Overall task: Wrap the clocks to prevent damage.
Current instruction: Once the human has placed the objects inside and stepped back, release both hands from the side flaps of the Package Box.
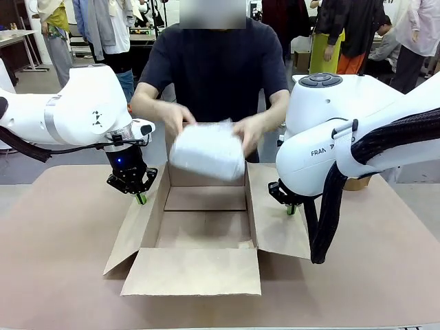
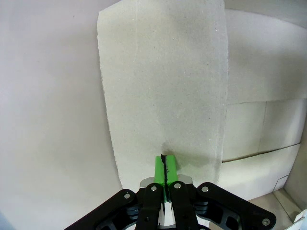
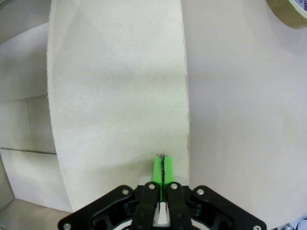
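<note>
- The left pincer (image 1: 141, 198) (image 2: 165, 165) is seen clenched, its green pads pressed together with nothing held between them.
- Its tips are set down on the left flap (image 1: 137, 227) (image 2: 163, 86) of an open cardboard box (image 1: 205, 198), which is spread outward beneath it, clear of the table (image 1: 55, 268).
- The right pincer (image 1: 291, 209) (image 3: 162, 167) is likewise clenched and holds nothing; its tips are lowered onto the right flap (image 1: 275, 223) (image 3: 120, 96).
- The box opening is found between the two pincers.
- A white wrapped bundle (image 1: 207, 151) is held above the far part of the box, between the pincers and higher than both.
- The bundle is gripped by a person's hands, one hand (image 1: 175, 118) on the left pincer's side and the other hand (image 1: 251, 132) on the right pincer's side.
- What lies inside the wrapping cannot be made out.
- A tape roll (image 3: 288, 12) is seen on the table well beyond the right pincer's tips.
</note>
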Controlling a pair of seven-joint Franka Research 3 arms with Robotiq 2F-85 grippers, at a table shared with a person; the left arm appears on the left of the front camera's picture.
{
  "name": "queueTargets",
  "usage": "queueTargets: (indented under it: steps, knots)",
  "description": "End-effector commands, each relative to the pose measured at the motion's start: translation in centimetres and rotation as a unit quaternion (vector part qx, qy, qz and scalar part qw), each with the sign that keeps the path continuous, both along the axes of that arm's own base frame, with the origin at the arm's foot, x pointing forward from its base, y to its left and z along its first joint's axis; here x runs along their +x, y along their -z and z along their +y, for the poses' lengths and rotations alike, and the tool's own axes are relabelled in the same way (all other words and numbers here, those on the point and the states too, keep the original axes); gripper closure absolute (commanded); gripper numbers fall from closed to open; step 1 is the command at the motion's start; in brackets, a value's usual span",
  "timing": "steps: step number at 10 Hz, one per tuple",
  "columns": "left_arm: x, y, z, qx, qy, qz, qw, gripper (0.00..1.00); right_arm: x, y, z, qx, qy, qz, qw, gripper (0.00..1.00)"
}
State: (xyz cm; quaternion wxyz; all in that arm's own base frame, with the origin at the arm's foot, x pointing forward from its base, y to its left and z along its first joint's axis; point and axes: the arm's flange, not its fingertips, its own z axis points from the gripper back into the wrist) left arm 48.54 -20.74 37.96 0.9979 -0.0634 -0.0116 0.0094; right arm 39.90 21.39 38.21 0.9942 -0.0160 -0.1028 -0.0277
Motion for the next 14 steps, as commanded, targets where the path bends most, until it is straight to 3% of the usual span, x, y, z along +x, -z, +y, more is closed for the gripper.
queueTargets:
  steps: [1,14]
  knots:
    - [-0.09,0.13,0.02,0.012,-0.004,0.001,1.000,1.00,-0.11,-0.02,0.04,-0.002,0.000,0.002,1.000,0.99]
    - [-0.01,0.02,0.01,0.000,0.000,0.001,1.000,1.00,0.00,0.00,0.00,0.000,0.000,0.000,1.000,0.99]
